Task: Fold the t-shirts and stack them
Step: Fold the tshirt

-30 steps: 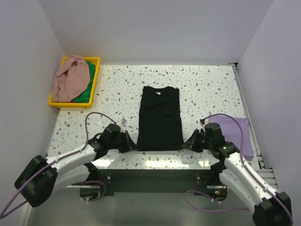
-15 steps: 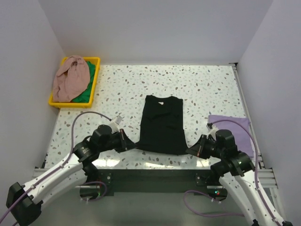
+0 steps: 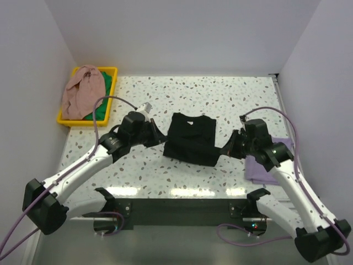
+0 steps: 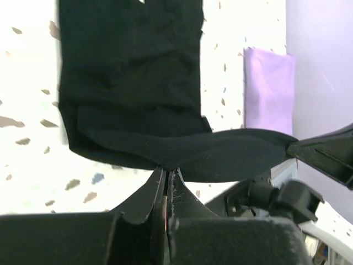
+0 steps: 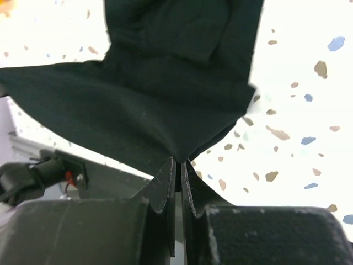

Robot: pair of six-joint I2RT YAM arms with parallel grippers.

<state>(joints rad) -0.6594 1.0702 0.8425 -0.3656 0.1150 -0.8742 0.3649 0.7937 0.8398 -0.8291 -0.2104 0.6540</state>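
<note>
Clamped shut on the near hem of the black t-shirt (image 3: 190, 138) — left gripper (image 3: 161, 141) and right gripper (image 3: 223, 150) alike — holding it raised between them, collar end beyond.

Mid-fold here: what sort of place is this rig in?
Probably a lab test cell rather than a home: a speckled table boxed in by bare white walls, with a yellow bin holding crumpled t-shirts.

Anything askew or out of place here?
Only the pink t-shirt: it lies crumpled, spilling over the rim of the yellow bin, atop the green t-shirt. The black t-shirt is mid-fold; the lavender t-shirt lies flat.
</note>
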